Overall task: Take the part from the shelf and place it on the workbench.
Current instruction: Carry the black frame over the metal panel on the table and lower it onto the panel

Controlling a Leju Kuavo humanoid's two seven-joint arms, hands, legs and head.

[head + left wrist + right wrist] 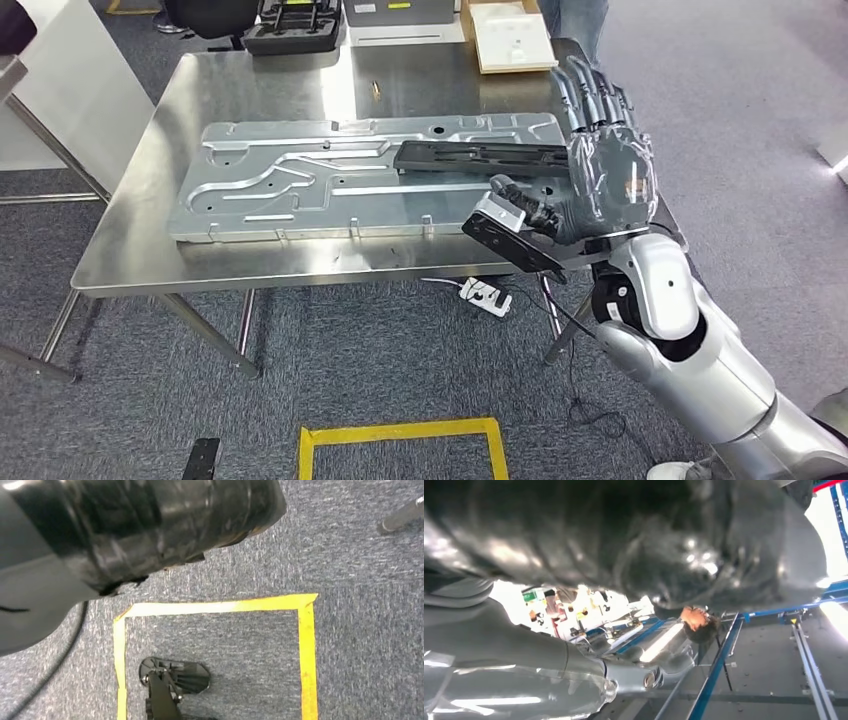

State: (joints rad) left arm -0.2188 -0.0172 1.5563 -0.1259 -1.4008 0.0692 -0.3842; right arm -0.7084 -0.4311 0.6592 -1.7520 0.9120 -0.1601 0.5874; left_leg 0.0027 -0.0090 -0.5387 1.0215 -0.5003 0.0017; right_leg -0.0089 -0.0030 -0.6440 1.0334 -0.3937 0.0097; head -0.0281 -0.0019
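A long black part [480,155] lies flat on a big silver stamped panel [300,185], which rests on the steel workbench [130,240]. My right hand [600,170] hovers over the part's right end, back up, with fingers stretched out and apart, not wrapped around it. The thumb curls beside a short black bar [515,245] with a white end that juts past the bench's front edge; whether thumb and bar touch is unclear. The left wrist view has my left hand [150,520] as a dark blur above the carpet, its fingers hidden.
At the bench's far edge sit a black case [290,25] and a flat cardboard box [510,35]. A person [575,20] stands behind the bench. On the carpet lie a white power strip [485,295] with cables and a yellow tape square [400,435].
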